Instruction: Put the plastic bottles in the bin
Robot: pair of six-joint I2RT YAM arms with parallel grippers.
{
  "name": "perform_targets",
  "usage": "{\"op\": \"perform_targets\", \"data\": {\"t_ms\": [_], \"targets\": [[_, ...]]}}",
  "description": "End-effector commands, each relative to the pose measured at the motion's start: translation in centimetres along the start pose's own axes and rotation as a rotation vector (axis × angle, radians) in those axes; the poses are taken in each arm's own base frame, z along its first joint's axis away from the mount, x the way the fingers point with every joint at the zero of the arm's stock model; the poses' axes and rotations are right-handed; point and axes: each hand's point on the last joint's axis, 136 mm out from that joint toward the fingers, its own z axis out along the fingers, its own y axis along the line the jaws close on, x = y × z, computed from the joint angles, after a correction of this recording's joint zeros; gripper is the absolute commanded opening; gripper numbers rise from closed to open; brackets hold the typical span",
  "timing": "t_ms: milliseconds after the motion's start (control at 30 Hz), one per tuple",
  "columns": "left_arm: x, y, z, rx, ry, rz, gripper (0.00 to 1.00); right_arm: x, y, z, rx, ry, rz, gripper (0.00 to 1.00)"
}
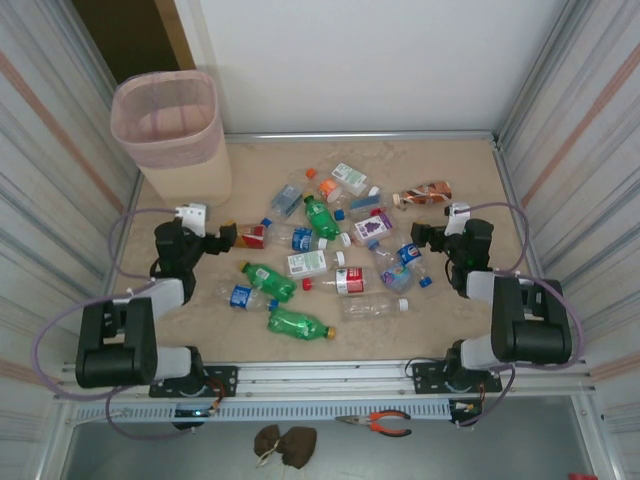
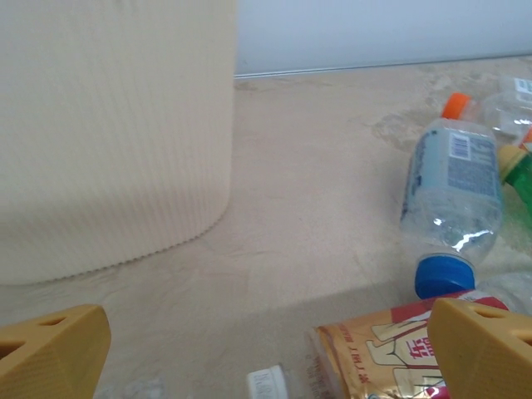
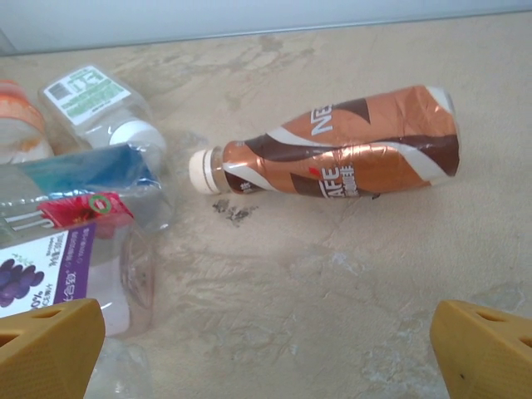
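The bin, tall and pale pink, stands at the table's far left corner; its ribbed wall rises at the left of the left wrist view. Several plastic bottles lie scattered mid-table, among them a green bottle and a brown coffee bottle. My left gripper is open, and a red-and-yellow-labelled bottle lies on the table by its right finger, ungripped. A blue-capped clear bottle lies beyond. My right gripper is open over bare table, next to a purple-labelled bottle.
Striped walls close the table in on the left and right, and a white wall at the back. Two more green bottles lie nearer the front. Orange-handled pliers rest on the shelf below the front rail.
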Motion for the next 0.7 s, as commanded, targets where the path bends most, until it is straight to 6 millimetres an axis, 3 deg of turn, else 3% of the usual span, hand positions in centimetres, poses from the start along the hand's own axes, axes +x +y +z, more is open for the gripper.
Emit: {"op": "perform_targets", "data": {"t_ms": [0,167,300,500,667], "targets": [[-0.4,1.7,-1.0,-0.121,0.042,-0.069,0.98,-1.5,0.0,-0.6,0.045,0.001,-0.030,0.99],[-0.7,2.7,-2.9,-0.209,0.148,-0.226,0.99,-2.2,-0.1,-1.7,0.122,0.040,0.002,0.99],[0.6,2.0,-4.5,-0.221,0.291,-0.396,0.96,-2.8,0.5,-2.7,0.121,0.044,0.056,0.99],[2.2,0.0,-6.6,-0.214,0.463,-0.653,0.97,-3.6,3.1,-3.6,0.071,0.071,0.042,0.99],[3.9,-0.6,-8.6,-0.311,0.550,-0.898,0.97,-4.2,4.5,-4.5,0.045,0.121,0.078,0.99]]}}
